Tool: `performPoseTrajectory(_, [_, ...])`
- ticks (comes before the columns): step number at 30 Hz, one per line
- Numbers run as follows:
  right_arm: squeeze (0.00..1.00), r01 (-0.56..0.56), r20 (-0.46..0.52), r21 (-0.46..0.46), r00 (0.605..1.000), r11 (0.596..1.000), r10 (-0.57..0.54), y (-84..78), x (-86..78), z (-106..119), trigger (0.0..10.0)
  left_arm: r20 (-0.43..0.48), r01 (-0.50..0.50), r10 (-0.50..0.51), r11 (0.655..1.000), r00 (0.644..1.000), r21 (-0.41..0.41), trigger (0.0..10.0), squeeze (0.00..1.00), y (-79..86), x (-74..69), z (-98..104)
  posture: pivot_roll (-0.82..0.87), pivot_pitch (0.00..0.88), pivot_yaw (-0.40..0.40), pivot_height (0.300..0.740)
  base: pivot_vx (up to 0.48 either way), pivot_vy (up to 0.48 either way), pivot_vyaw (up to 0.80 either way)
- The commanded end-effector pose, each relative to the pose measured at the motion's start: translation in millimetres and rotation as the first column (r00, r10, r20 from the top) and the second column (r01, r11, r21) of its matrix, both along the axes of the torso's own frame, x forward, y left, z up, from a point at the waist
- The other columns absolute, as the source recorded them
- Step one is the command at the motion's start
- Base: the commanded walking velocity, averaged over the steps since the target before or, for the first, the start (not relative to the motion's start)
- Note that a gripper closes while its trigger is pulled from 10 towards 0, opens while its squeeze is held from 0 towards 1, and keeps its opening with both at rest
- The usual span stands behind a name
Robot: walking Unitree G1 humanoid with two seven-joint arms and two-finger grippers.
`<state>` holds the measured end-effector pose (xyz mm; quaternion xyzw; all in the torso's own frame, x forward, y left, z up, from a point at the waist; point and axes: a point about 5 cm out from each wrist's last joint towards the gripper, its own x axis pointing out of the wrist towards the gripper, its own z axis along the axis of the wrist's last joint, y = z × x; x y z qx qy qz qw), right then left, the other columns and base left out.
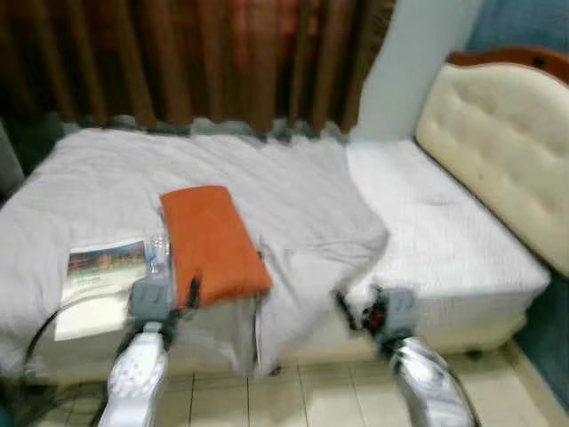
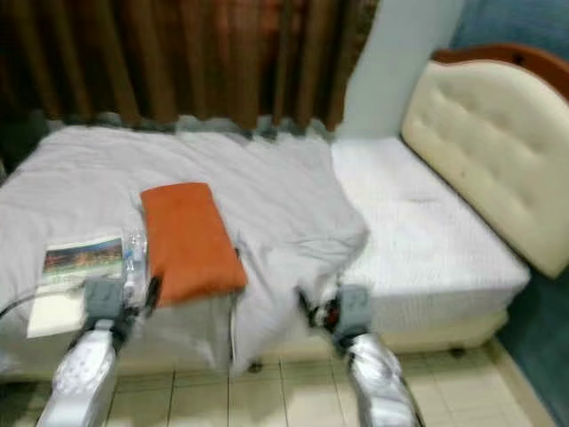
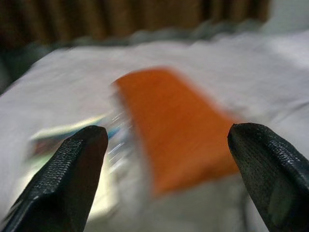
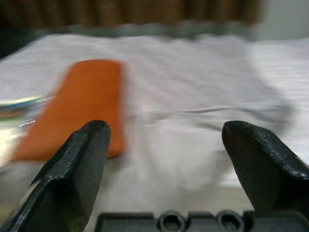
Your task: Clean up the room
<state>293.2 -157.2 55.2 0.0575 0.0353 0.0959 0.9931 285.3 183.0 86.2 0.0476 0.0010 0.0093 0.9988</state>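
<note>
blanket [image 1: 293, 191]: pale grey, plain | pillow [image 1: 212, 240]: orange, plain | mattress [image 1: 444, 240]: white, fine dotted texture | headboard [image 1: 498, 142]: cream, tufted, brown wooden edge | curtain [image 1: 196, 58]: dark brown with reddish stripes | magazine [image 1: 98, 276]: white with colourful picture | floor [image 1: 338, 391]: beige tiles | wall [image 1: 409, 62]: light grey-blue

Head cameras overlook the bed [image 1: 293, 196]; wrist cameras face it closer.

Right hand [image 4: 164, 159], fingers [image 4: 72, 169] spread, right of orange pillow [image 4: 82, 104], before grey blanket's edge.
</note>
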Motion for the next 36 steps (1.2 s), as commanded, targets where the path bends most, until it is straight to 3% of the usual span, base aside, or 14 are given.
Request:
performPoseTrajectory(1, [0.0,0.078,0.092,0.05,0.992,0.996,-0.082,-4.1,10.0,20,10.0,0.032,-0.041,0.041,0.999,0.999,-0.008,10.0,0.0,8.6,-4.3,4,0.09,0.0,-0.071,0.74,0.439,0.0,0.0])
performPoseTrajectory(5, [0.0,0.097,0.069,0.03,0.993,0.995,-0.099,-7.3,11.3,17,10.0,0.037,-0.061,0.062,0.998,0.997,-0.018,10.0,0.0,9.6,-6.1,4,0.1,0.0,-0.074,0.74,0.44,0.0,0.0])
performPoseTrajectory(9, [0.0,-0.109,0.021,-0.015,0.994,0.994,0.11,17.0,7.5,9,10.0,0.023,-0.094,0.095,0.995,0.995,-0.039,10.0,0.0,11.3,-10.0,1,0.1,0.0,-0.081,0.74,0.439,0.0,0.0])
performPoseTrajectory(12, [0.0,-0.142,0.03,0.003,0.989,0.99,0.142,22.0,6.3,10,10.0,0.017,-0.095,0.096,0.995,0.995,-0.032,10.0,0.0,10.1,-11.3,-1,0.11,0.0,-0.087,0.74,0.439,0.0,0.0])
performPoseTrajectory(18, [0.0,-0.122,0.014,0.022,0.992,0.992,0.122,20.4,5.9,6,10.0,-0.001,-0.068,0.068,0.998,0.998,-0.007,10.0,0.0,9.0,-10.6,-2,0.11,0.0,-0.089,0.74,0.439,0.0,0.57])
performPoseTrajectory(26, [0.0,-0.097,-0.001,0.016,0.995,0.995,0.097,16.3,6.2,3,10.0,-0.009,-0.052,0.052,0.998,0.999,0.021,10.0,0.0,10.8,-6.3,0,0.11,0.0,-0.081,0.74,0.445,0.0,0.0])
performPoseTrajectory(36, [0.0,-0.109,-0.012,0.021,0.994,0.994,0.109,16.4,7.0,1,10.0,-0.03,-0.061,0.061,0.998,0.998,0.016,10.0,0.0,12.3,-6.6,-3,0.1,0.0,-0.074,0.74,0.444,0.0,-0.56])
